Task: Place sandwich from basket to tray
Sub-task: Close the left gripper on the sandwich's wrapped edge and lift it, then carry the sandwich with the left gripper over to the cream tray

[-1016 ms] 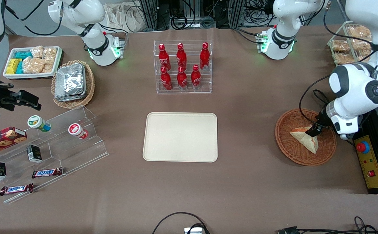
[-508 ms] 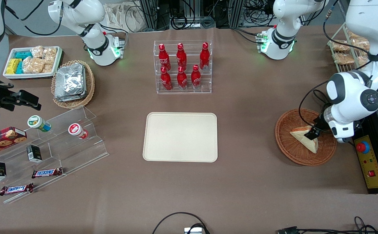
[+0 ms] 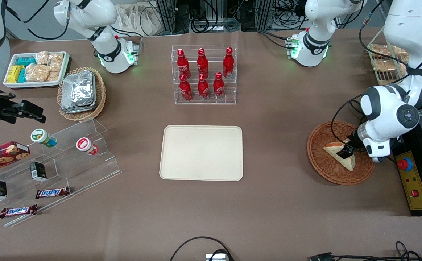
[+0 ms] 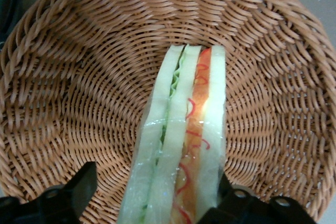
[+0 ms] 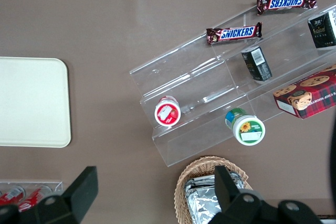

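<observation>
1. One sandwich [image 3: 338,153] is seen lying in the basket [image 3: 323,166] — a triangular wedge, its layered edge with green and red-orange filling shown in the wrist view [image 4: 181,145].
2. One gripper [image 3: 346,151] is lowered into the basket at the sandwich; in the wrist view its two fingers [image 4: 71,198] are spread apart, one on each side of the wedge, and one is seen against the wrapper while the other stands clear of it. The sandwich is straddled but not squeezed.
3. One tray [image 3: 201,152] is laid well apart from the basket, toward the parked arm's end of the table; nothing is seen on it.
4. Six red bottles [image 3: 202,72] are counted in one clear rack [image 3: 204,74], three in the upper row and three in the lower; the rack is set farther from the front camera than the tray, well apart from the basket.
5. One tan basket [image 3: 82,94] with foil packs is placed far from the sandwich's basket, toward the parked arm's end.
6. One white tray [image 3: 36,69] of snack packs is set beside that tan basket.
7. One stepped clear stand [image 3: 57,170] is found toward the same end — two round tubs [image 3: 43,137], two Snickers bars [image 3: 52,192], two small dark boxes [image 3: 38,171] and one cookie box [image 3: 1,154] are counted on it.
</observation>
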### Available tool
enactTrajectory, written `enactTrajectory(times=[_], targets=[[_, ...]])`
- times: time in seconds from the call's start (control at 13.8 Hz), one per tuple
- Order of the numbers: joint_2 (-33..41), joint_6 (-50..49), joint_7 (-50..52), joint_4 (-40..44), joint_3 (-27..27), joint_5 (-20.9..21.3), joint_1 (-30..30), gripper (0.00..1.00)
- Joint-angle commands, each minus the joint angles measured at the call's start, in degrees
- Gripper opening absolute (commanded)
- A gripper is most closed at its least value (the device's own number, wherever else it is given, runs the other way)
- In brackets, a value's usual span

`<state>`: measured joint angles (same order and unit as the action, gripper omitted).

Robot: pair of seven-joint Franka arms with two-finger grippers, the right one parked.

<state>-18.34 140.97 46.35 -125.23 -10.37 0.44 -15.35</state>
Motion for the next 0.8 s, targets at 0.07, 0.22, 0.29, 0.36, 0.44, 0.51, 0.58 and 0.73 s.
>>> enactTrajectory(times=[0.07,0.22,0.29,0.36,0.44,0.51,0.58,0.73], targets=[[1.5,-2.0,0.0,1.2,-0.4,0.5,-0.4,0.0],[1.8,-3.3,-2.2,1.8,-0.6,0.8,0.1,0.0],[1.8,-5.3,-2.7,3.1,-0.6,0.8,0.1,0.0],[1.7,-8.1,-2.7,5.1,-0.7,0.8,0.1,0.0],[1.7,-11.5,-2.4,6.8,-0.7,0.7,0.2,0.0],[1.7,-14.6,-2.5,8.9,-1.0,0.6,0.3,0.0],[1.8,-17.0,-2.7,10.6,-1.6,0.6,0.4,0.0],[2.1,-22.7,-6.9,14.6,-3.7,0.8,0.4,0.0]])
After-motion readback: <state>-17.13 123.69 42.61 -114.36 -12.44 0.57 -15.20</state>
